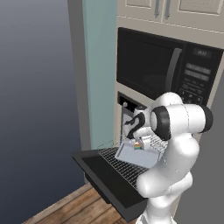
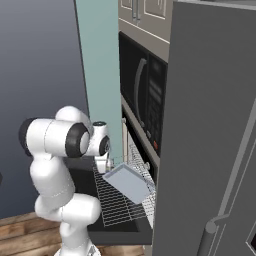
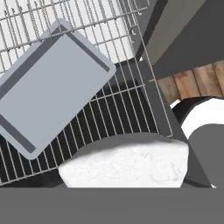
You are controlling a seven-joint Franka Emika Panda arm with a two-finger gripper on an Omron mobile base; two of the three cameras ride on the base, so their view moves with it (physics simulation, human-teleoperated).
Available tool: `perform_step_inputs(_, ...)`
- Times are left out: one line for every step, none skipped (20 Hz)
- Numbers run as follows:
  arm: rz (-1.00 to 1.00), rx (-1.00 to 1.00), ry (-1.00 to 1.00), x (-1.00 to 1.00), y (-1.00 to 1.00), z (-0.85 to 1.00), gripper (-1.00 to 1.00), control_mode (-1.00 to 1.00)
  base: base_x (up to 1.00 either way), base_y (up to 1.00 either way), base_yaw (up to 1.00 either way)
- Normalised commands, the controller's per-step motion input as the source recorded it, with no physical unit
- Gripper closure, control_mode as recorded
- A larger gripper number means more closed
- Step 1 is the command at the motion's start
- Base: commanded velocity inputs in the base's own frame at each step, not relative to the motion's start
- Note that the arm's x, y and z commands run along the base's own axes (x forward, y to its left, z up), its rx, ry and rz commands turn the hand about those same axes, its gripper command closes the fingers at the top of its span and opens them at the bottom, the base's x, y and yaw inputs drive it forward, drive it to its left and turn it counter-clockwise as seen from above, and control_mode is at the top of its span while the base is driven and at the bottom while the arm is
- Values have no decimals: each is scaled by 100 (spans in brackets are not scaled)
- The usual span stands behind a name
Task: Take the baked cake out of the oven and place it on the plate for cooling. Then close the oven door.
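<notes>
Grey tray [image 3: 51,85] tilted over wire rack [image 3: 131,105]; oven door [image 1: 103,175] down.

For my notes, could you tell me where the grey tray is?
The grey tray lies tilted on the pulled-out wire rack above the open oven door, just below the microwave.

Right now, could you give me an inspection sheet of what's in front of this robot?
Surface: silver wire rack, pulled out over the open black glossy oven door.
Job's things: black-fronted built-in oven stands open; a small colourful piece, possibly the cake, sits at the gripper's tip.
Clutter: flat grey rectangular tray over the rack, looks empty.
Grippers: two-finger gripper above the tray; grip unclear.
Cables: none seen.
Surroundings: black microwave above the oven, pale cabinets, wooden floor, tall grey panel.
</notes>
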Motion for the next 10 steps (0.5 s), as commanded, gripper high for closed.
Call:
perform_step_inputs(0, 0, 11, -51, 11, 100, 100, -100, 0, 0, 0)
perform_step_inputs(1, -2, 10, -66, 24, 100, 100, -100, 0, 0, 0)
perform_step_inputs(6, -1, 13, -69, 19, 100, 100, -100, 0, 0, 0)
perform_step_inputs(5, 0, 15, -61, 14, 100, 100, -100, 0, 0, 0)
perform_step_inputs(5, 0, 15, -59, 15, 100, 100, -100, 0, 0, 0)
perform_step_inputs(4, -1, 14, -54, 16, 100, 100, -100, 0, 0, 0)
perform_step_inputs(3, -4, 13, -46, 21, 100, 100, -100, 0, 0, 0)
perform_step_inputs(0, 0, 13, -54, 12, 100, 100, -100, 0, 0, 0)
perform_step_inputs(0, -3, 9, -57, 11, 100, 100, -100, 0, 0, 0)
perform_step_inputs(0, -3, 6, -61, 6, 100, 100, -100, 0, 0, 0)
